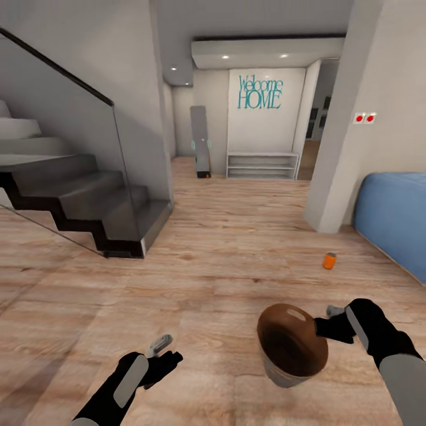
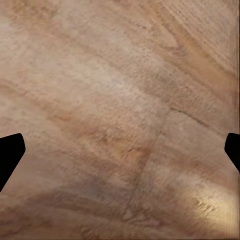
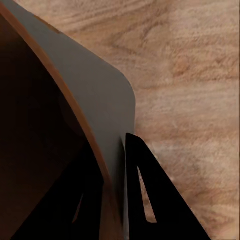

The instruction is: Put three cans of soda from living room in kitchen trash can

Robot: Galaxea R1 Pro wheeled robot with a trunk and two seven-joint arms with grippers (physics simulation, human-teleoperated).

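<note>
The right gripper was clamped on the bin rim; the left gripper was spread, empty. One orange can stood on the floor near the sofa. The bin appeared empty; collection was judged outstanding.

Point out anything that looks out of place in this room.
An orange soda can stands alone on the plank floor, near the blue sofa: litter, not furniture. The trash can is also off the floor, tilted, its rim pinched by the right gripper. The left gripper holds nothing.
</note>
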